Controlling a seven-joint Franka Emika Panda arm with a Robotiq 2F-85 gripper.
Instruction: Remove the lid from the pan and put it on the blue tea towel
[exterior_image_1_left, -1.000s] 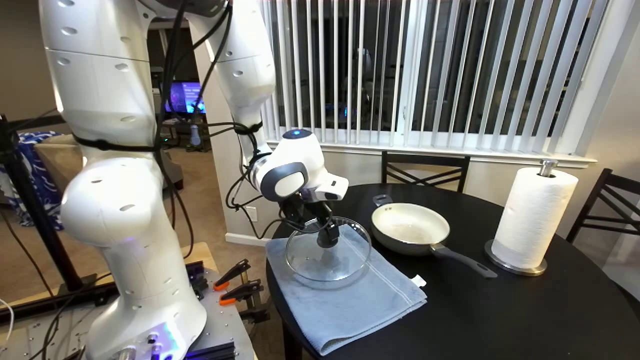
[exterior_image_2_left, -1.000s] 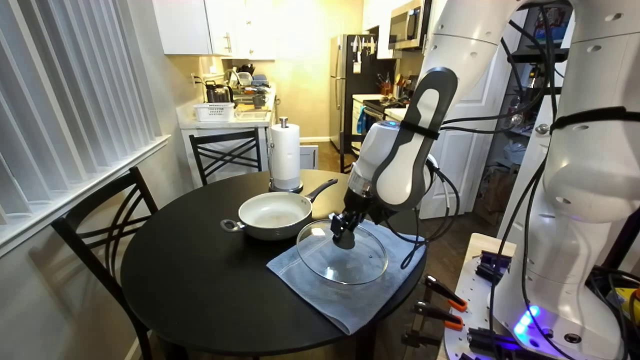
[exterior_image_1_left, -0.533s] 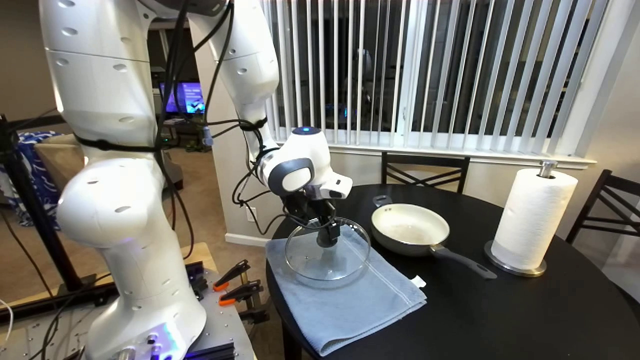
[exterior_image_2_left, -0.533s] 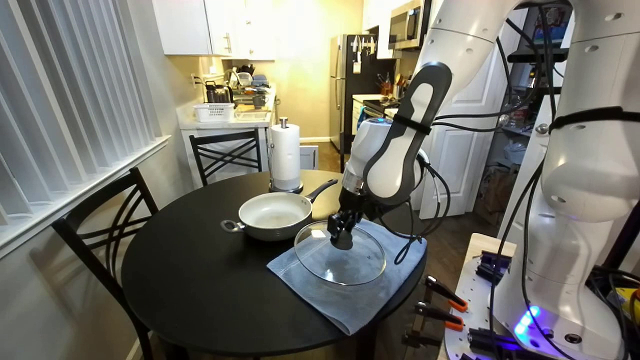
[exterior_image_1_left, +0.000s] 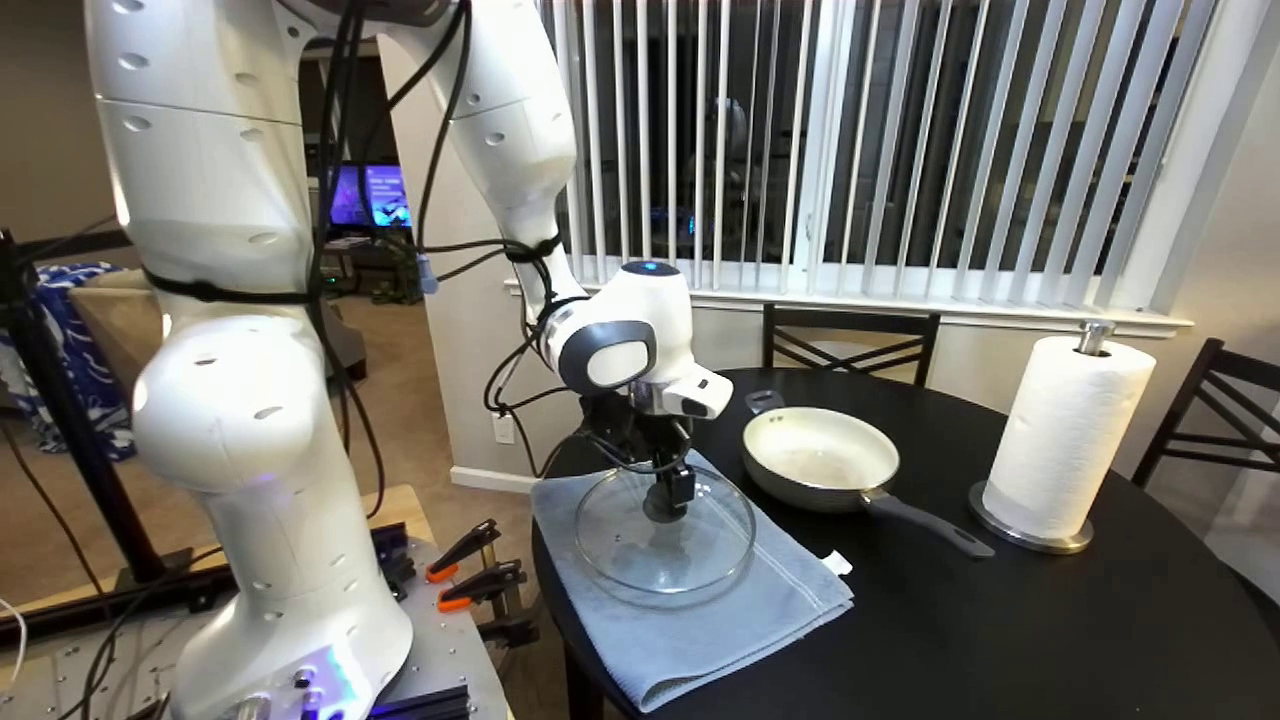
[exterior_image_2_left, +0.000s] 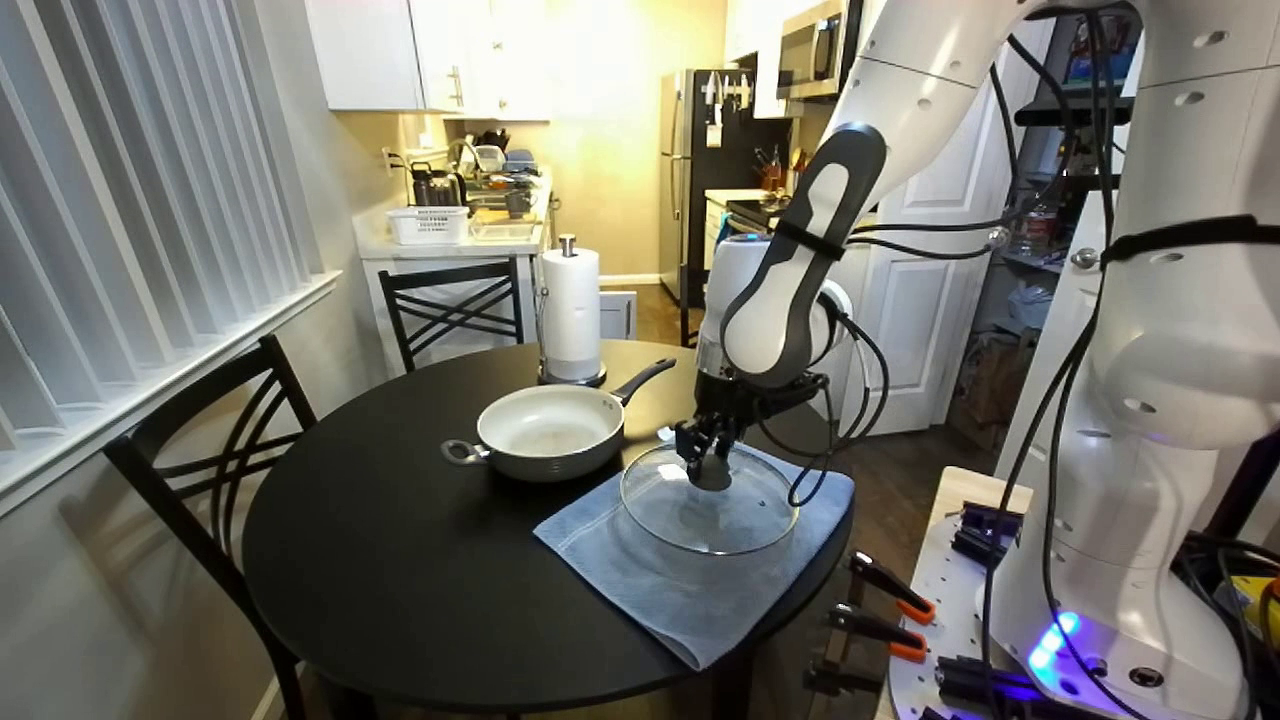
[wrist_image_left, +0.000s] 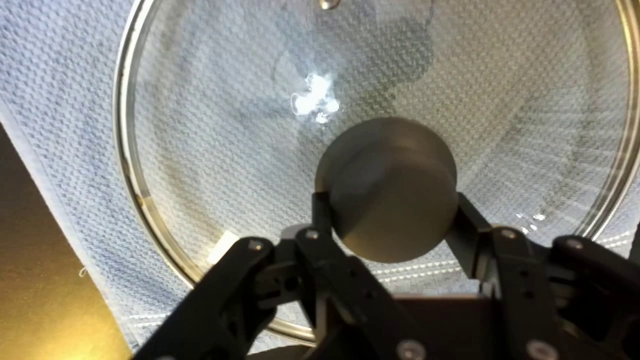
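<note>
The round glass lid (exterior_image_1_left: 640, 570) with its metal rim is over the blue tea towel (exterior_image_1_left: 700, 645) in both exterior views; it also shows in an exterior view (exterior_image_2_left: 740, 532) and in the wrist view (wrist_image_left: 225, 150). My gripper (wrist_image_left: 392, 205) is shut on the lid's dark round knob, one finger on each side. The lid looks nearly level and close to the towel; I cannot tell whether its rim touches the cloth. The cream pan (exterior_image_1_left: 820, 450) stands uncovered beside the towel on the black table, and it also shows in an exterior view (exterior_image_2_left: 550, 425).
A paper towel roll (exterior_image_1_left: 1070, 440) stands on the table past the pan's handle (exterior_image_1_left: 930, 525). Black chairs (exterior_image_2_left: 220, 470) stand round the table. Cables hang from the arm near the lid. Orange-tipped clamps (exterior_image_1_left: 480, 580) sit at the robot's base, near the table edge.
The gripper and lid have shifted slightly right and down in one exterior picture, and right in another. The lid looks more level and lower over the towel. The pan has not moved.
</note>
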